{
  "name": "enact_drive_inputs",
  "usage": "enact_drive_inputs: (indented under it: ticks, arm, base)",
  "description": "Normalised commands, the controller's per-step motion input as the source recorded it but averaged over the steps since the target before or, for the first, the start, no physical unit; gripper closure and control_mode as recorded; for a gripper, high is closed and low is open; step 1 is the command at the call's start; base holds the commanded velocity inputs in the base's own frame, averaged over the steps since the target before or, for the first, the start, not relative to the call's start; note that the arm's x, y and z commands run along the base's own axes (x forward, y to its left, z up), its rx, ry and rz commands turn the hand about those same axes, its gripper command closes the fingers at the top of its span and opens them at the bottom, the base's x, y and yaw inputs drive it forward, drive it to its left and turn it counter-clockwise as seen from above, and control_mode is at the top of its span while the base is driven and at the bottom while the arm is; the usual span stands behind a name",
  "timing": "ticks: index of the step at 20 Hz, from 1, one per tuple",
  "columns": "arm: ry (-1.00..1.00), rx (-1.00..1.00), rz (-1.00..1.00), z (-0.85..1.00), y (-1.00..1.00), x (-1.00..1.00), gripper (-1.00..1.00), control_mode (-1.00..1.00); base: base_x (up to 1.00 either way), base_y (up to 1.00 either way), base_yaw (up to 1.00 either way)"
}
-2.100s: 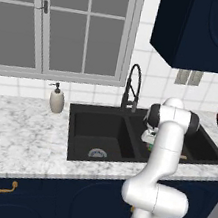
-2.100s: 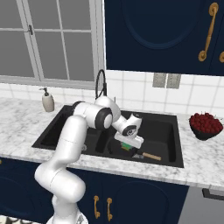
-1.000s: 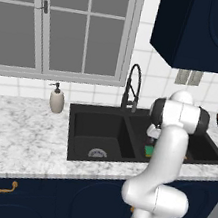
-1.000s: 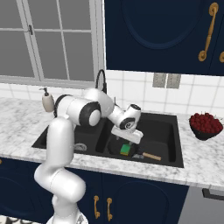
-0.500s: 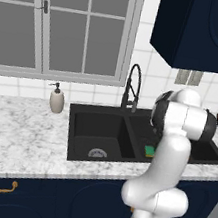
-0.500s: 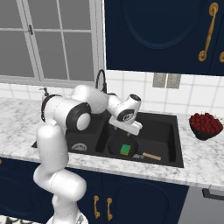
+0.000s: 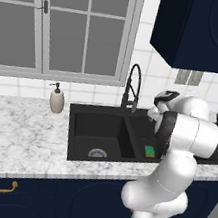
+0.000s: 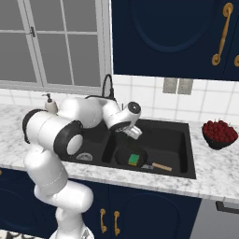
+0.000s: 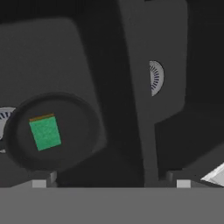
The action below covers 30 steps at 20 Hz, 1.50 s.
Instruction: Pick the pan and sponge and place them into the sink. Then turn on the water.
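Round black frying pan (image 8: 132, 158) with light-brown wooden handle lies in the right basin of the black double-basin sink (image 8: 182, 123); small green-topped sponge (image 8: 135, 159) rests inside it. Two-finger gripper (image 8: 132, 134) hangs above the basin, jaws spread wide, holding nothing.

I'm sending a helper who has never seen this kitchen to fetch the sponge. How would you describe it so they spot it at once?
Find the black double-basin sink set in the marble counter under the window. In its right basin lies a round black frying pan with a wooden handle, and the sponge sits inside that pan. It is a small rectangle with a bright green top, the one vivid colour among all the black.
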Motion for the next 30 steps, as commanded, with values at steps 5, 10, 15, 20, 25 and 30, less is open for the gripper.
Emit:
enact_drive_inputs:
  ticks: [5,10,15,20,25,30]
  arm:
    - [-0.39,0.0,0.12,0.44,-0.73,-0.3,-1.0,-1.0]
    - [-0.33,0.0,0.16,0.23,-0.83,-0.49,-1.0,-1.0]
    - [-0.5,-0.01,0.35,-0.31,-0.34,-0.37,-1.0,-1.0]
    - [-0.66,-0.02,0.45,-0.61,-0.2,0.03,-1.0,-1.0]
    - [-0.56,-0.14,0.41,-0.81,-0.24,0.12,-1.0,-1.0]
    - [-0.1,-0.05,0.21,-0.59,-0.12,-0.07,-1.0,-1.0]
  base:
    - [0.0,0.0,0.0]
    - [0.0,0.0,0.0]
    - [0.0,0.0,0.0]
    - [0.0,0.0,0.0]
    - [0.0,0.0,0.0]
    - [0.0,0.0,0.0]
